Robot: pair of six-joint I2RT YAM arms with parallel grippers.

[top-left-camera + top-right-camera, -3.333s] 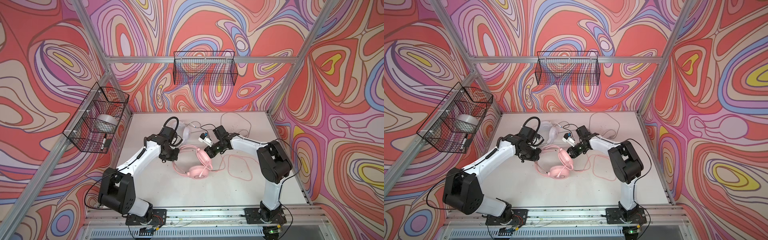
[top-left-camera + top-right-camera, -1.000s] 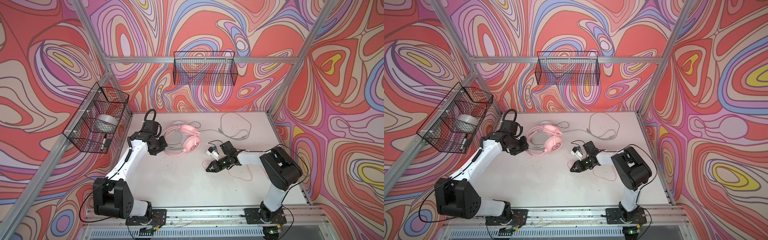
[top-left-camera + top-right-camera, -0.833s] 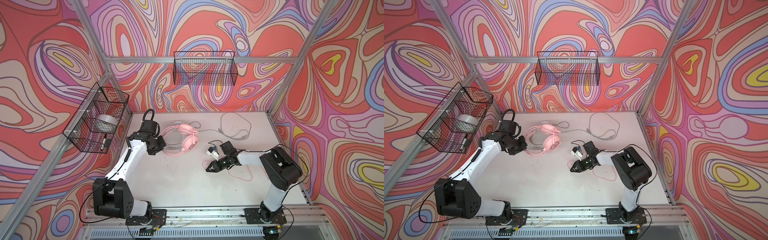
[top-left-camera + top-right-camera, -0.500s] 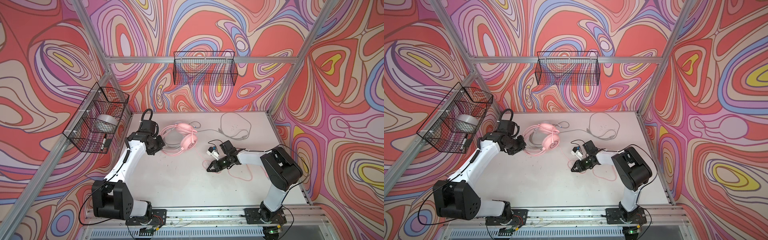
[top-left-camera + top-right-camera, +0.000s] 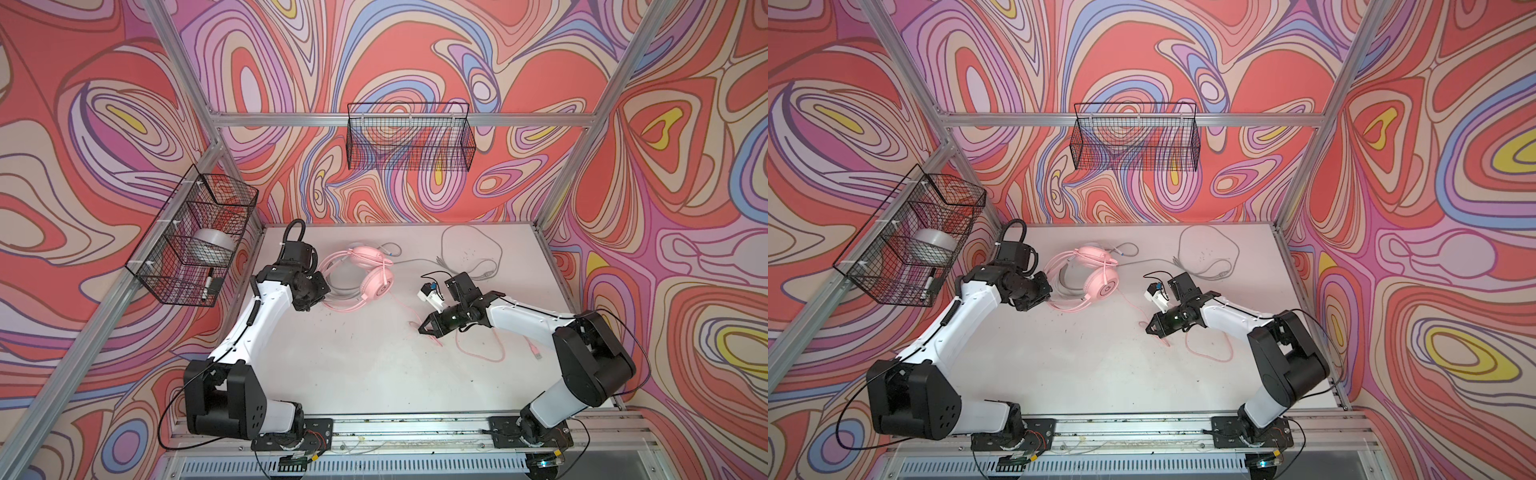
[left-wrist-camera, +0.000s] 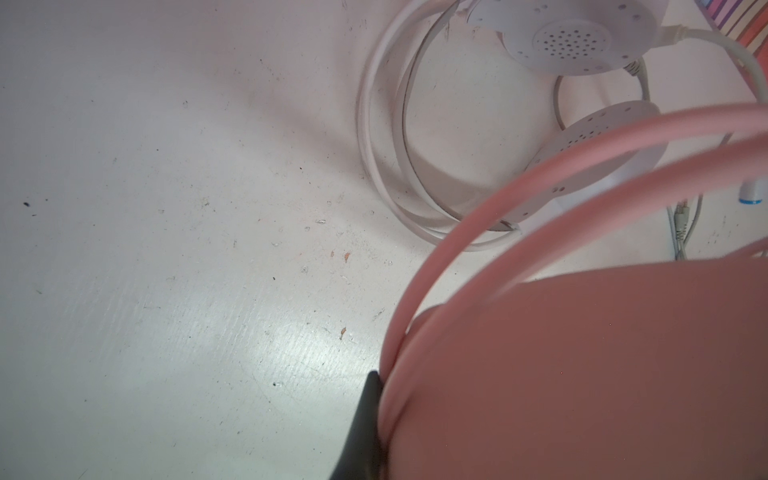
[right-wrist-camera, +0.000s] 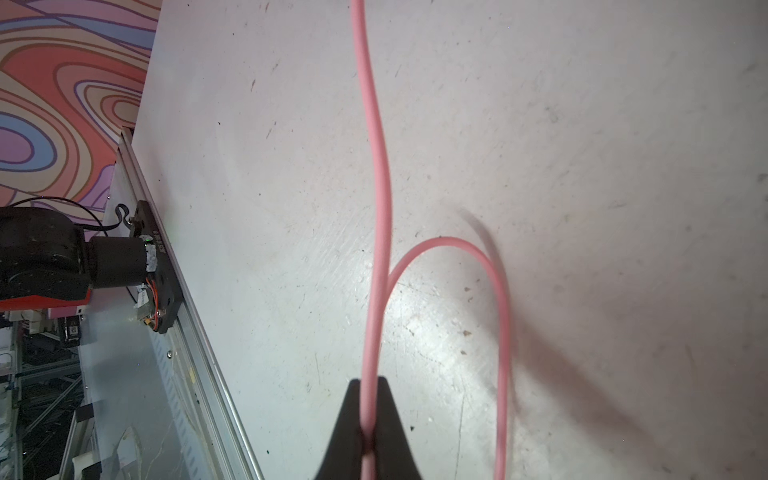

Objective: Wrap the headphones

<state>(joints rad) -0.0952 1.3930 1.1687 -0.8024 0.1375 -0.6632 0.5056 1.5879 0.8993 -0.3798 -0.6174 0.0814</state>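
Note:
The pink headphones lie at the back left of the table, partly over the white headphones. My left gripper is shut on the pink headband; a large pink part hides one finger in the left wrist view. The pink cord runs from the headset to a loop at mid right. My right gripper is low over the table and shut on that cord.
The pale grey cord loops at the back right. The pink cord's plug lies beside my right forearm. A wire basket with a tape roll hangs on the left wall, another basket on the back wall.
My right gripper has closed on the pink cord over the last second. The left gripper has drawn the pink headset from mid table to the back left.

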